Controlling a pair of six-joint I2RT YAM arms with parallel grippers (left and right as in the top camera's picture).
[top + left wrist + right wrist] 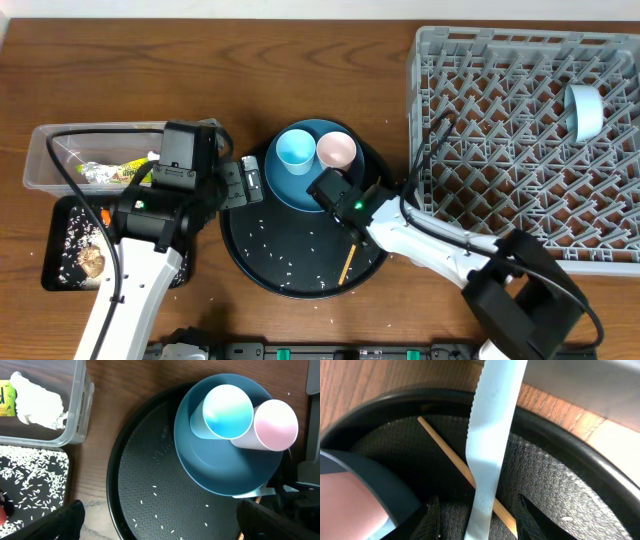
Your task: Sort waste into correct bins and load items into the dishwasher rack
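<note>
The dark-blue plate (300, 185) lies on the round black tray (290, 260) and carries the light-blue cup (295, 150) and the pink cup (336, 150). My right gripper (478, 502) is open low over the tray beside the plate. The white plastic utensil (490, 435) runs between its fingers, over the wooden chopstick (447, 455). My left gripper (160, 530) is open and empty above the tray's left rim. The white bowl (583, 110) stands in the grey rack (500, 60). The clear tub (45, 150) holds the wrapper, the foil and the tissue (37, 402).
The shallow black tray (60, 215) at the left holds rice, a brown lump (92, 260) and a carrot piece (105, 215). Loose rice grains (155, 495) lie scattered on the round tray. The rack wall stands close to my right arm.
</note>
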